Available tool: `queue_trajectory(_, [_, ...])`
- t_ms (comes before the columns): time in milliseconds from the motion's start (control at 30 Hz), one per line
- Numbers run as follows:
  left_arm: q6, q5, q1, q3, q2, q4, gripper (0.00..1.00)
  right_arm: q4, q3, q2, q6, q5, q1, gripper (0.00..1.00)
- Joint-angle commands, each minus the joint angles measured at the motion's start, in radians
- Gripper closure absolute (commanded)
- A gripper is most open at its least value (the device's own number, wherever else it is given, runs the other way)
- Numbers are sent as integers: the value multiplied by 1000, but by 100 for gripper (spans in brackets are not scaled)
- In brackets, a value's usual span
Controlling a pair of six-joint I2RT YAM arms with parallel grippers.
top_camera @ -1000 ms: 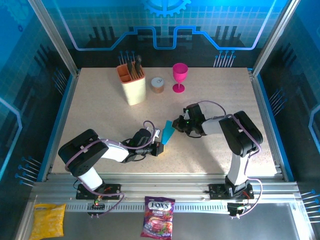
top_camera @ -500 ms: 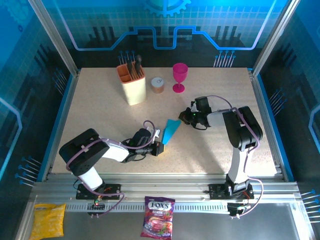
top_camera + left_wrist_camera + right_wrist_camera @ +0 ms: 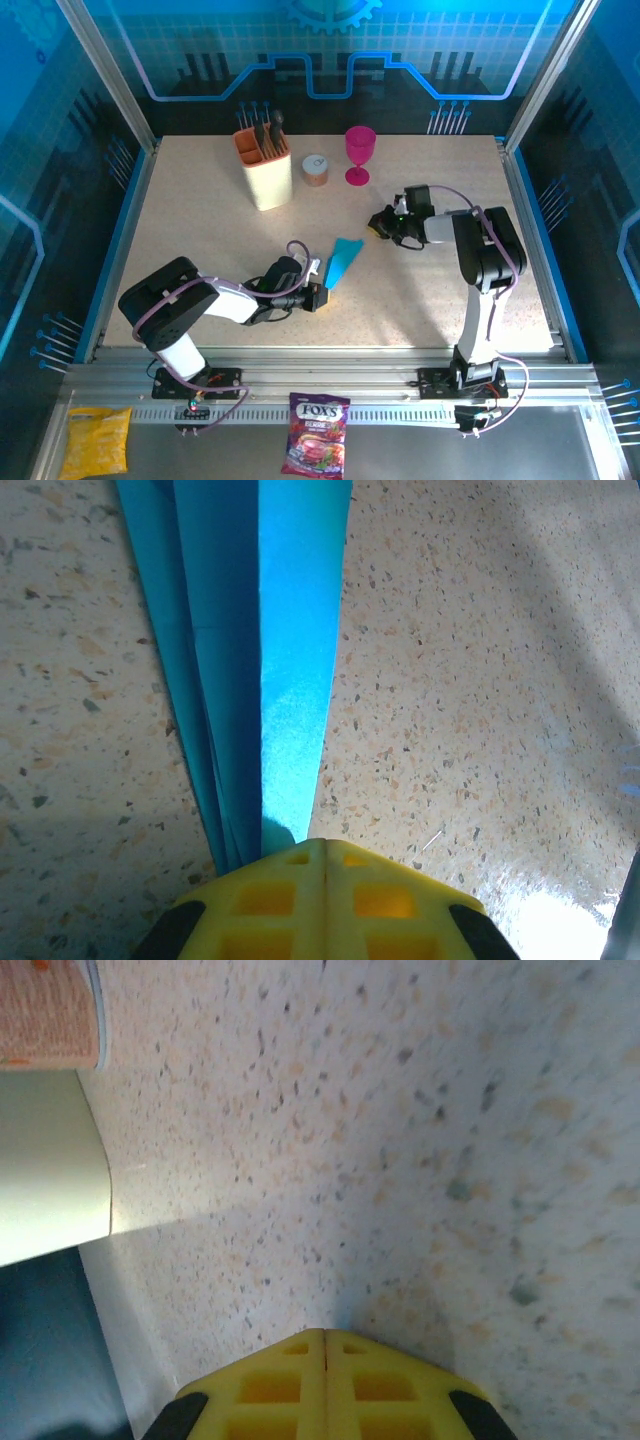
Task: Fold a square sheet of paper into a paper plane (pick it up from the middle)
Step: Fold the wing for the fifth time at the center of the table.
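The paper plane [image 3: 342,262] is a slim cyan-blue folded dart lying on the speckled table, its wide end pointing toward the back right. My left gripper [image 3: 320,297] sits shut at its narrow end. In the left wrist view the folded layers [image 3: 270,660] taper down and slip under the left yellow finger, beside the closed seam of the gripper [image 3: 325,842]; whether the paper is pinched I cannot tell. My right gripper [image 3: 380,226] hovers shut and empty to the right of the plane's wide end, apart from it. Bare table lies ahead of that gripper [image 3: 325,1332] in its wrist view.
At the back stand a cream utensil holder [image 3: 265,170], a small can [image 3: 316,169] and a pink goblet [image 3: 359,152]. The holder [image 3: 50,1160] and can [image 3: 50,1010] also appear at left in the right wrist view. A purple candy bag [image 3: 316,433] and a yellow bag [image 3: 97,438] lie off the table in front.
My right gripper has drawn back to the right, off the plane's wide end. The plane now lies flatter and more spread. The left arm has stayed still.
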Motion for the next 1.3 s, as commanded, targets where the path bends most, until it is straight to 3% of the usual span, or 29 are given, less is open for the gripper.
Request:
queue_trajectory(0, [-13, -29, -12, -25, 96, -186, 100, -41, 29, 6, -15, 147, -69, 100])
queue_trajectory(333, [-29, -24, -12, -1, 20, -226, 100, -10, -132, -215, -19, 73, -19, 100])
queue_trajectory(667, [-49, -26, -12, 4, -15, -249, 100, 90, -369, -402, -4, 127, 257, 100])
queue_trajectory(933, [-48, -32, -12, 6, -8, -261, 100, 130, -398, -367, 20, 218, 459, 100])
queue_trajectory(1067, [-46, -32, -12, 8, 5, -265, 100, 180, -398, -292, 56, 221, 477, 100])
queue_trajectory(1267, [-41, -27, -12, 4, 18, -268, 100, 190, -413, -228, 69, 228, 428, 100])
